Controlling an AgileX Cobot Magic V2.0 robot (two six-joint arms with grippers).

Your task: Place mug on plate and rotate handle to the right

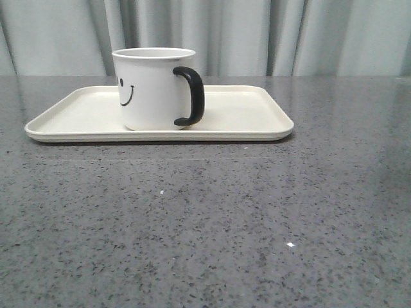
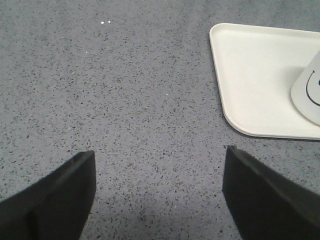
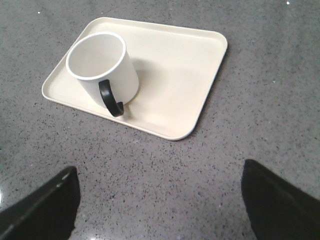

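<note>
The white mug (image 1: 151, 90) stands upright on the cream-white plate (image 1: 244, 115), left of the plate's middle. Its black handle (image 1: 191, 96) points to the right and a little toward me, and the smiley face shows on its left side. In the right wrist view the mug (image 3: 102, 67), its handle (image 3: 110, 98) and the plate (image 3: 175, 85) lie ahead of my right gripper (image 3: 160, 195), which is open and empty, well clear of the plate. My left gripper (image 2: 159, 185) is open and empty over bare table, beside a corner of the plate (image 2: 250, 75); an edge of the mug (image 2: 310, 95) shows there.
The grey speckled table (image 1: 205, 224) stretches in front of the plate. A grey-green curtain (image 1: 257, 32) hangs behind the table's far edge. Neither gripper shows in the front view.
</note>
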